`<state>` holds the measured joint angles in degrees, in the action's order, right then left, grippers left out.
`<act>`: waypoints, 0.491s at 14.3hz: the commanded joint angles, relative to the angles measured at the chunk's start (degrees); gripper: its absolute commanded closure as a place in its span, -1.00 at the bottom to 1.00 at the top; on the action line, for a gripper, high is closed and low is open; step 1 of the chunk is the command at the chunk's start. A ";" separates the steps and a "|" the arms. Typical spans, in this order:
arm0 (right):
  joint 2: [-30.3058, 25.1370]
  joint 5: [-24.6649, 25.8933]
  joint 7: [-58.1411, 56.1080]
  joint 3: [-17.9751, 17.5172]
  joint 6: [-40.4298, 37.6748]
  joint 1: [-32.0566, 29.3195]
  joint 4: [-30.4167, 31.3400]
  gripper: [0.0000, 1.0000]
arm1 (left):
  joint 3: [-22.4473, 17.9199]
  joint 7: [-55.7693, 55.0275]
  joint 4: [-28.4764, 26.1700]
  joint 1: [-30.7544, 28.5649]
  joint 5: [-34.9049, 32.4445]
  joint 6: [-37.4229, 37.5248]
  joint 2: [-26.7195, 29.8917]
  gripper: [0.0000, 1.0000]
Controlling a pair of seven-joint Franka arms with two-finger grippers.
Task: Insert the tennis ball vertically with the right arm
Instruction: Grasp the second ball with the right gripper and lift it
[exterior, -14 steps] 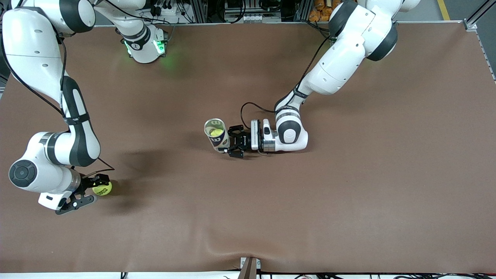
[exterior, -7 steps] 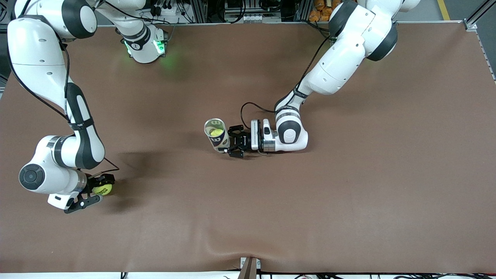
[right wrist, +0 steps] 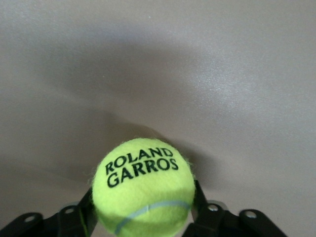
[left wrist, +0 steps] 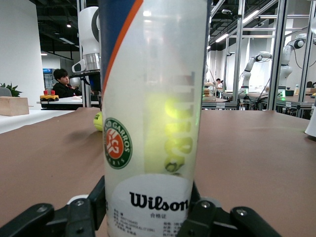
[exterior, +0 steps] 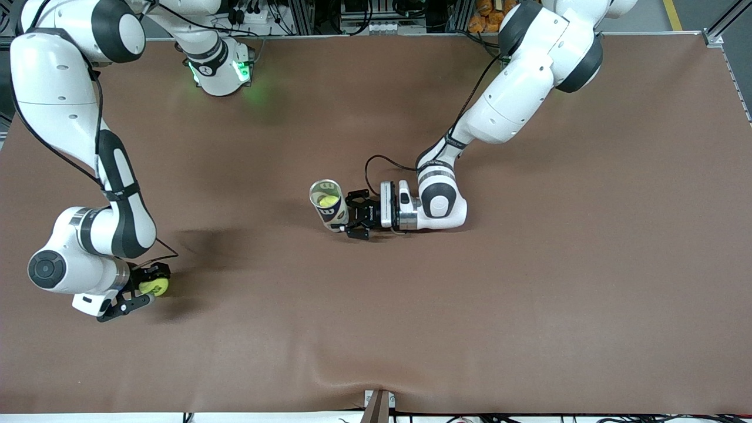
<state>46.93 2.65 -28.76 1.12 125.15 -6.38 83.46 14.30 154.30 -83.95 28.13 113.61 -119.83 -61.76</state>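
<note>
Right gripper (exterior: 141, 289): lower left of the front view, low at the table, fingers clamped on the tennis ball (exterior: 154, 286); in the right wrist view the ball (right wrist: 143, 185) sits between both fingers.
Left gripper (exterior: 355, 216): centre of the front view, clenched on the base of the tube (exterior: 328, 204).
Tube: upright, clear, one ball inside (left wrist: 165, 131).
Table (exterior: 529, 305): brown, bare between ball and tube.
Count: two balls, one tube, two arms.
</note>
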 commanded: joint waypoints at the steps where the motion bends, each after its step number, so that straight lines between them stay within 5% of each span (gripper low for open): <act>1: 0.79 -2.11 -1.48 -1.21 -0.52 -1.00 -2.33 0.09 | -0.33 2.93 1.07 0.61 1.96 -1.19 -2.23 -0.28; 7: -3.41 -5.46 6.39 -1.38 -14.72 2.24 -6.90 0.15 | -0.33 3.55 0.98 0.52 2.05 -1.19 -2.23 -0.28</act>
<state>46.36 -2.18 -27.24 0.08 116.72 -5.90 78.04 14.30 154.71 -84.01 28.13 113.76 -119.76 -61.77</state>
